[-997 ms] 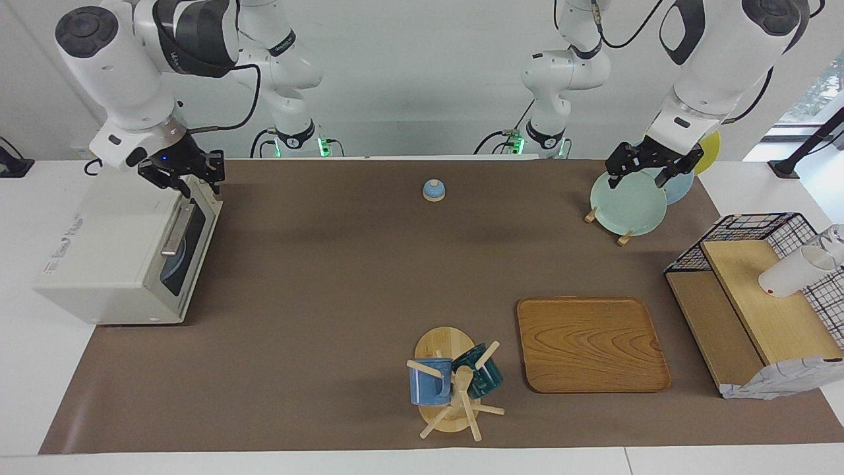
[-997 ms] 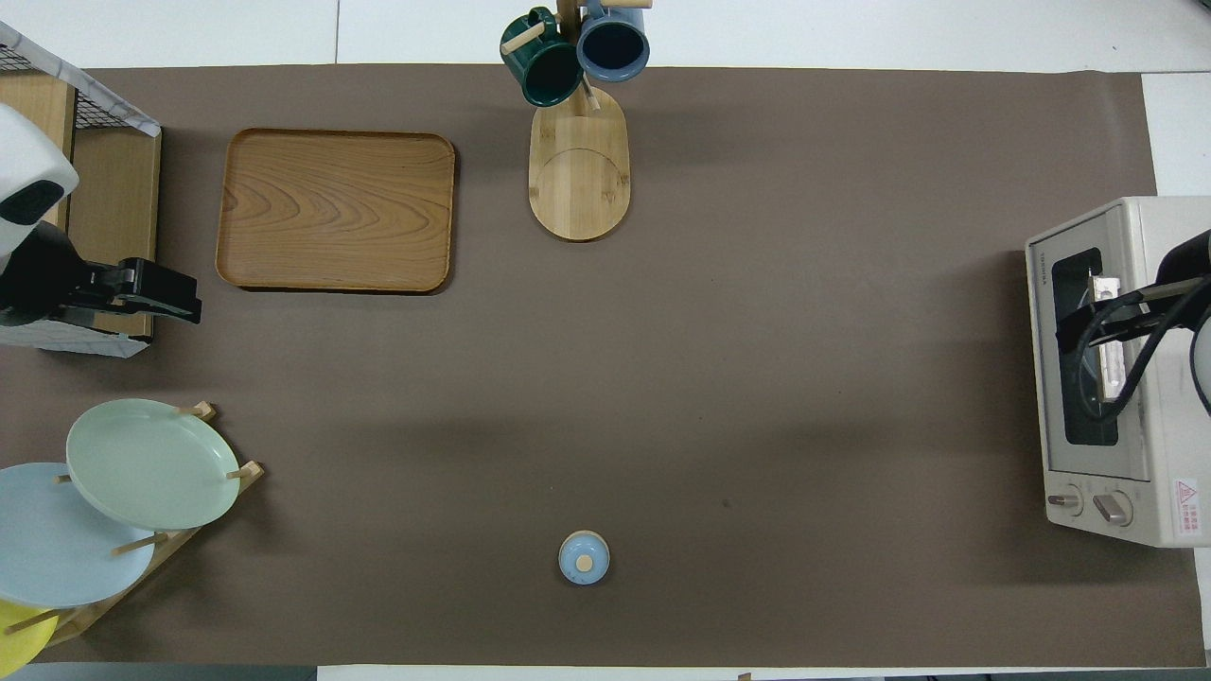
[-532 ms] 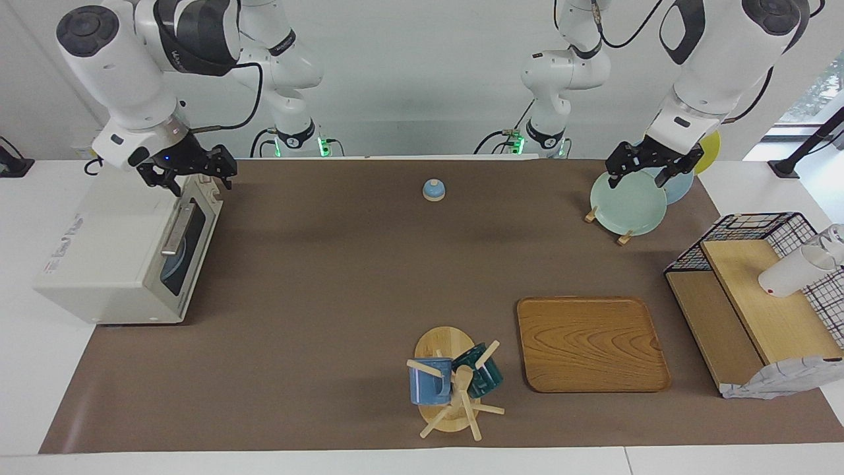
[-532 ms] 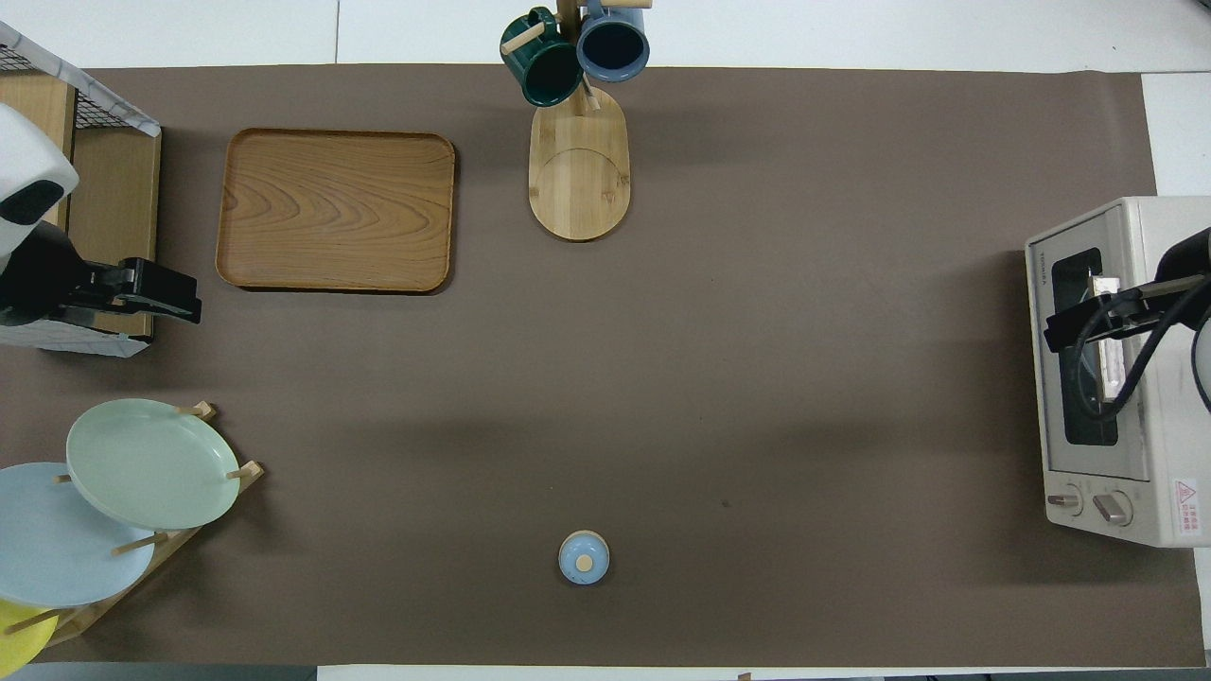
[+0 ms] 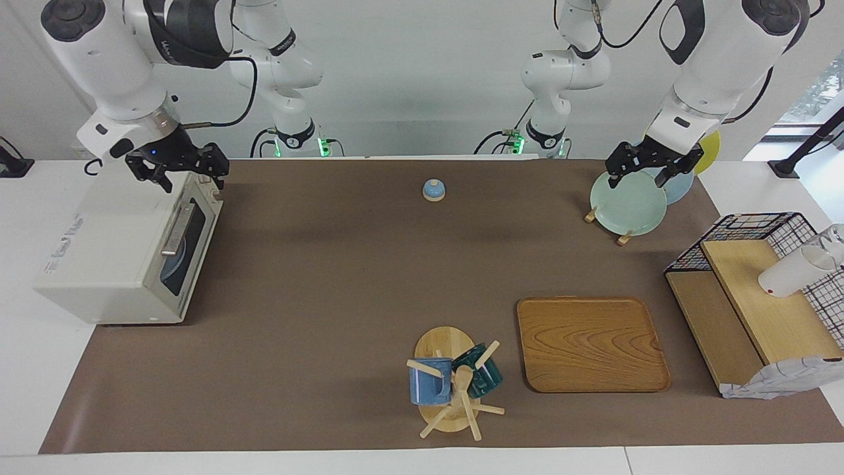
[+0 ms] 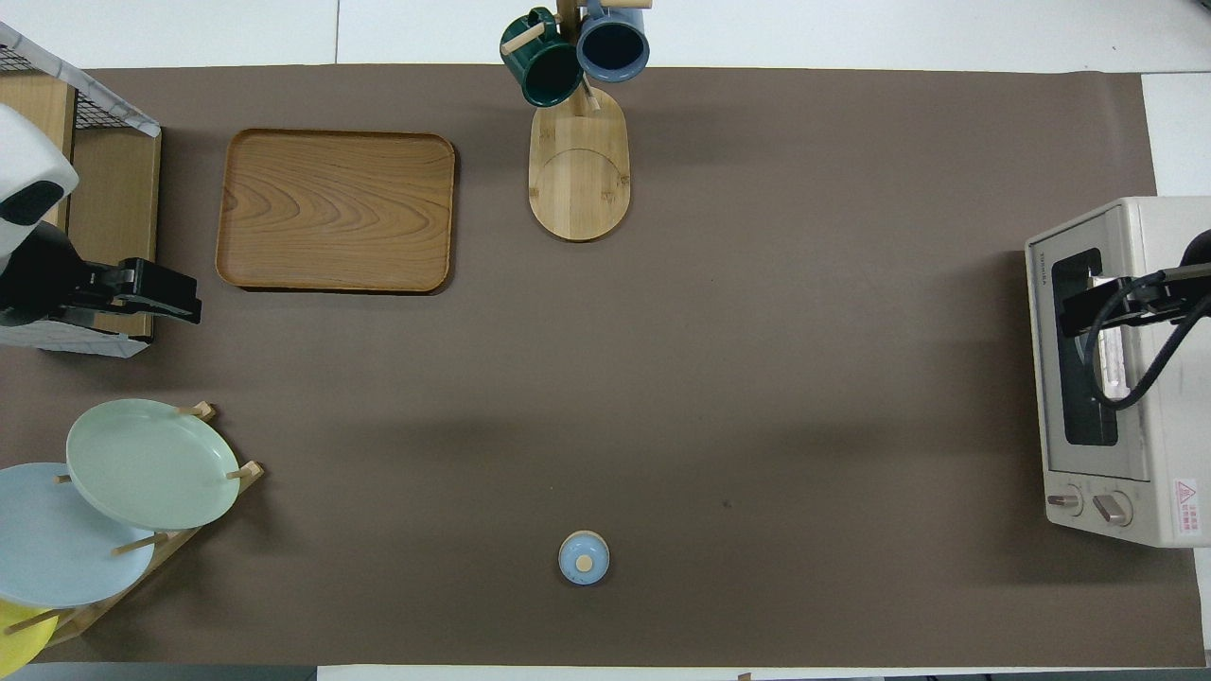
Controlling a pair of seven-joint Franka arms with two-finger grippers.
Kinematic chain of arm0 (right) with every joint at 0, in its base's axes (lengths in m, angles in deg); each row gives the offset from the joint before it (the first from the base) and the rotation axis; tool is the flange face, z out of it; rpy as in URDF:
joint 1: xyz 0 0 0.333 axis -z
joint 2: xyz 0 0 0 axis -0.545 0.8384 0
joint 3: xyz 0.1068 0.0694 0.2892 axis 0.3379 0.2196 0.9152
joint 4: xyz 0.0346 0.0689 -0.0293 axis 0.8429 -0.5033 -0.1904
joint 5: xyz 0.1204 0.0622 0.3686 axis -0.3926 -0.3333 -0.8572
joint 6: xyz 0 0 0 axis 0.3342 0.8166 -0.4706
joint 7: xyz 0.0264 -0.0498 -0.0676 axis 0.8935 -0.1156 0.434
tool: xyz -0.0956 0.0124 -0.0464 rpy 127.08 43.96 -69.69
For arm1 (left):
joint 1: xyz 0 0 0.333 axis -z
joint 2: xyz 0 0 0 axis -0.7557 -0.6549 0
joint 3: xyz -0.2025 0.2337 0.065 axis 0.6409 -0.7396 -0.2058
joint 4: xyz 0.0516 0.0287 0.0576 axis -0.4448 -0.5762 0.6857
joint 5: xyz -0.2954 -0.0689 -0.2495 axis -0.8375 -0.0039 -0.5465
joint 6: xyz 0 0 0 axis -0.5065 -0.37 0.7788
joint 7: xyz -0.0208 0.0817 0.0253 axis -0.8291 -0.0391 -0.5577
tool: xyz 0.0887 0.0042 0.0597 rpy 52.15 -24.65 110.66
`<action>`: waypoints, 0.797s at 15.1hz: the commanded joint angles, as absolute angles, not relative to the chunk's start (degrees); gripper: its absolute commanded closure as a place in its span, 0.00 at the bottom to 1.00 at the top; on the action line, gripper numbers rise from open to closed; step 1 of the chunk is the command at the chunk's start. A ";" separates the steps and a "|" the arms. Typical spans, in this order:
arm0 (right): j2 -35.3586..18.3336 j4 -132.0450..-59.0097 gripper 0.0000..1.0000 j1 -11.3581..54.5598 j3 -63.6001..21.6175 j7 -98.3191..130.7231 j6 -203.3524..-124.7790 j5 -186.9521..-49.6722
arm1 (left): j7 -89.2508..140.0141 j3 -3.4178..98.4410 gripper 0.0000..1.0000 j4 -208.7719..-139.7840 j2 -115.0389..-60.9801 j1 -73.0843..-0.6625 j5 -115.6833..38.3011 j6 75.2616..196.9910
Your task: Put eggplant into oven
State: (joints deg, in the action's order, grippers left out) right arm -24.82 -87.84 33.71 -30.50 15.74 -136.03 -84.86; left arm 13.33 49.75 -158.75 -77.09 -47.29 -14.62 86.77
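Note:
The cream-white oven (image 5: 112, 264) (image 6: 1168, 445) stands at the right arm's end of the table with its dark glass door shut. The eggplant is out of view. My right gripper (image 5: 191, 177) (image 6: 1088, 307) hangs open just above the top edge of the oven's door, with nothing between its fingers. My left gripper (image 5: 638, 179) (image 6: 180, 298) waits open and empty in the air between the plate rack and the wooden tray at the left arm's end.
A pale green plate (image 5: 628, 203) leans in the rack with a blue one. A small blue lid (image 5: 433, 190) lies near the robots at mid-table. A wooden tray (image 5: 591, 343), a mug tree (image 5: 455, 386) and a wire-sided shelf (image 5: 752, 290) stand farther out.
My right gripper has risen a little off the oven door's top edge and its fingers have spread wider. The left arm has not moved.

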 commanded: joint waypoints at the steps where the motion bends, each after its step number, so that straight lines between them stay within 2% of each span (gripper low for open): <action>1: -25.69 -87.05 0.00 33.47 -30.65 14.53 -135.76 -86.49 | 13.72 49.85 0.00 -159.74 -76.10 -47.77 -15.14 87.57; 12: -25.61 -86.26 0.00 33.55 -30.74 12.69 -134.63 -88.50 | 13.72 49.93 0.00 -159.74 -76.10 -47.77 -15.22 87.57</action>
State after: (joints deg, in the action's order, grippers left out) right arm -25.49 -86.66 33.34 -30.92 13.52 -135.94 -85.44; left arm 13.33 49.74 -158.75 -77.09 -47.29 -14.62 86.77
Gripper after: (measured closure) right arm 0.000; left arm 0.000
